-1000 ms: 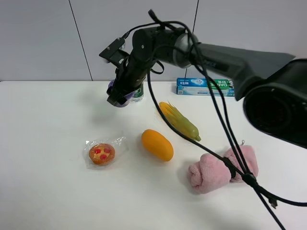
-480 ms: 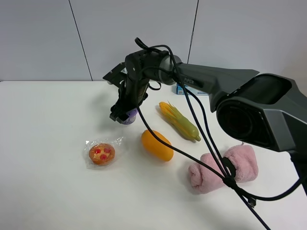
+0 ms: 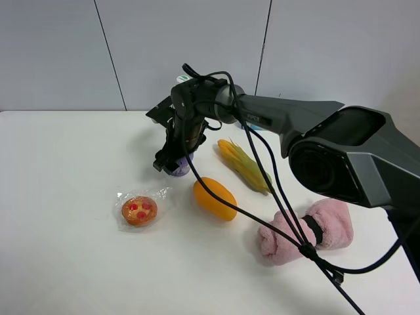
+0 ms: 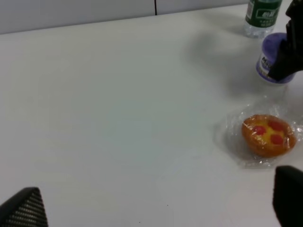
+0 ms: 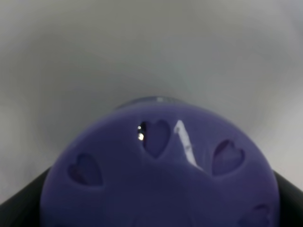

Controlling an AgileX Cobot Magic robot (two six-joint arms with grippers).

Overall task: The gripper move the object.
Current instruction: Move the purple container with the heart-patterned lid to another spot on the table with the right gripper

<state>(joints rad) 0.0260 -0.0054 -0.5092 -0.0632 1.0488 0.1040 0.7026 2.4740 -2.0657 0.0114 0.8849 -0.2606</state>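
The object is a small clear jar with a purple lid [image 3: 181, 170], low over or on the white table, between the tart and the mango. My right gripper [image 3: 174, 161], a black claw, is shut on it from above. In the right wrist view the purple lid [image 5: 158, 177] with heart-shaped slots fills the frame between the dark fingers [image 5: 14, 208]. In the left wrist view the jar [image 4: 271, 60] shows at the far right with a black finger [image 4: 289, 49] against it. My left gripper [image 4: 156, 205] is open and empty over bare table.
A tart in clear wrap [image 3: 139, 210] lies front left of the jar. An orange mango [image 3: 214, 198], a corn cob [image 3: 246, 164] and a pink rolled towel [image 3: 305, 231] lie to the right. A water bottle [image 4: 262, 16] stands behind the jar. The arm's black cable [image 3: 308, 246] crosses the towel.
My right gripper has carried the jar from beside the water bottle forward and down to table level near the mango.
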